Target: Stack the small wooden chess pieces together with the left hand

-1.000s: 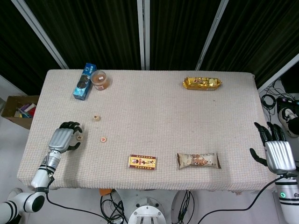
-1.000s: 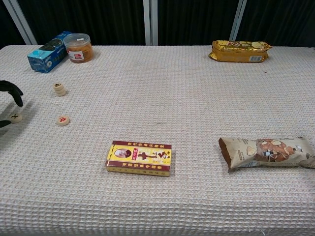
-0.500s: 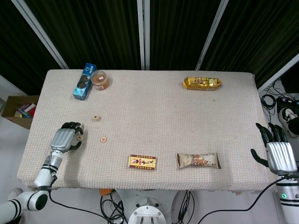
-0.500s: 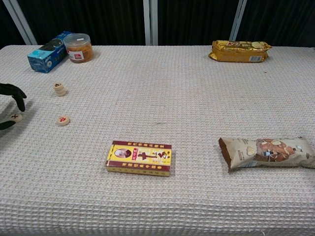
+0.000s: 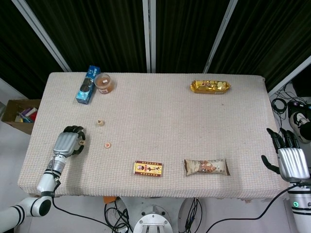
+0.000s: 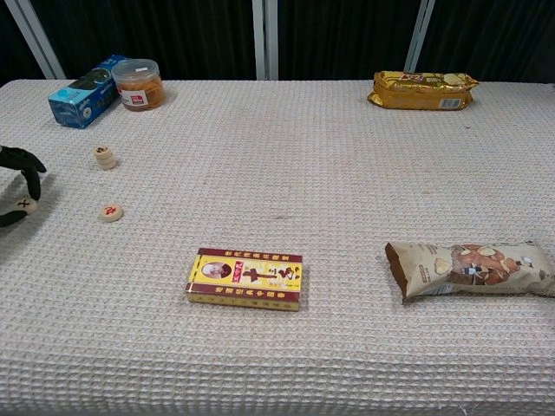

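Note:
A short stack of small round wooden chess pieces [image 5: 99,122] [image 6: 105,156] stands on the left part of the table. A single piece with a red mark [image 5: 107,144] [image 6: 110,211] lies nearer the front. My left hand [image 5: 69,143] [image 6: 17,186] sits at the table's left edge, fingers curled over a third piece with a black mark [image 6: 26,205], pinching it between thumb and fingertips just at the cloth. My right hand [image 5: 290,160] hangs beyond the table's right edge, fingers spread, holding nothing.
A blue box [image 5: 87,85] [image 6: 83,101] and an orange-filled jar [image 5: 103,83] [image 6: 139,83] stand at the back left. A gold packet [image 5: 210,86] [image 6: 424,89] lies back right. A red-yellow box [image 5: 148,168] [image 6: 245,277] and a snack bag [image 5: 206,167] [image 6: 473,268] lie near the front.
My left hand's fingers have curled closer around the black-marked piece, and the hand has shifted slightly. The right hand has barely moved.

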Available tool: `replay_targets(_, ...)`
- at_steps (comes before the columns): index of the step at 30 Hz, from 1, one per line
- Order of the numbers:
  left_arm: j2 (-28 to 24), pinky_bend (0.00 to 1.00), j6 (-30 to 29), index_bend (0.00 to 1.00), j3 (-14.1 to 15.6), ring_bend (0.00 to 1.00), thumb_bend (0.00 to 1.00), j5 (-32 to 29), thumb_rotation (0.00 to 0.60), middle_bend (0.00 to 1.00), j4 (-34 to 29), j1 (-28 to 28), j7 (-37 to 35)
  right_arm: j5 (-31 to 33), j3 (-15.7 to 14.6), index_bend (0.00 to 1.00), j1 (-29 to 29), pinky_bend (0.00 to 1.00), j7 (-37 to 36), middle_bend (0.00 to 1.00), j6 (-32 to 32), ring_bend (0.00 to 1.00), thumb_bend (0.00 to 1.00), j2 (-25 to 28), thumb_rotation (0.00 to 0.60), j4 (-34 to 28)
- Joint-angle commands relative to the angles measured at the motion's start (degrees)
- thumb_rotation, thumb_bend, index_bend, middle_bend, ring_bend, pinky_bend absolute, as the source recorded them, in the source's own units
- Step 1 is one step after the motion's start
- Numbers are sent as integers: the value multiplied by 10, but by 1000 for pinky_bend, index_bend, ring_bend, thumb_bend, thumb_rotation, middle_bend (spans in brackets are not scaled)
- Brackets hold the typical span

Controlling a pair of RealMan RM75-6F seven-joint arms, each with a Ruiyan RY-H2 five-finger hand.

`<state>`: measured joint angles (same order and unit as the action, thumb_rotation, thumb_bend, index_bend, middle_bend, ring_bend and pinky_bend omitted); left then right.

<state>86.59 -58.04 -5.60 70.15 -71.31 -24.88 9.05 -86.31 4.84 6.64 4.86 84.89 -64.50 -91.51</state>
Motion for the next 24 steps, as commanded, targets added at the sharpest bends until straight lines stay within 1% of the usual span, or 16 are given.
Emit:
replay_targets(1, -1, 135, -1, 517, -1, 115, 411, -4, 600, 172, 0, -1, 4, 0, 0, 98, 0, 132, 0, 235, 0, 55, 226, 0, 600, 0)
replay_targets(4, -13, 135, -7, 517, -9, 115, 410, -5, 600, 172, -15, -1, -3, 0, 0, 98, 0, 133, 1, 235, 1, 55, 226, 0, 600, -1)
replay_targets(8, -40, 134, -27, 517, -27, 115, 407, 3, 600, 172, -53, -5, -12, -2, 0, 98, -2, 132, 3, 235, 5, 55, 225, 1, 600, -4)
replay_targets(10, -51, 135, -26, 517, -37, 115, 407, 3, 600, 172, -68, -13, -13, -2, 1, 98, -2, 132, 5, 236, 6, 55, 226, 2, 600, -5)
replay_targets(14, -59, 134, -9, 517, -56, 115, 406, -4, 600, 172, -83, -39, -2, -3, 0, 98, -2, 132, 7, 236, 5, 55, 226, 3, 600, -7)
replay_targets(17, -52, 134, 15, 516, -69, 115, 405, -14, 600, 172, -83, -67, 11, -2, 0, 98, -3, 132, 10, 236, 7, 55, 226, 4, 600, -11)
replay_targets(22, -28, 134, 68, 514, -84, 115, 402, -57, 600, 172, -56, -112, 36, -2, -1, 98, -7, 132, 14, 236, 10, 55, 227, 8, 600, -16)
replay_targets(24, -19, 134, 79, 512, -87, 115, 402, -70, 600, 172, -45, -123, 45, -2, -2, 98, -8, 132, 15, 236, 12, 55, 227, 9, 600, -18)
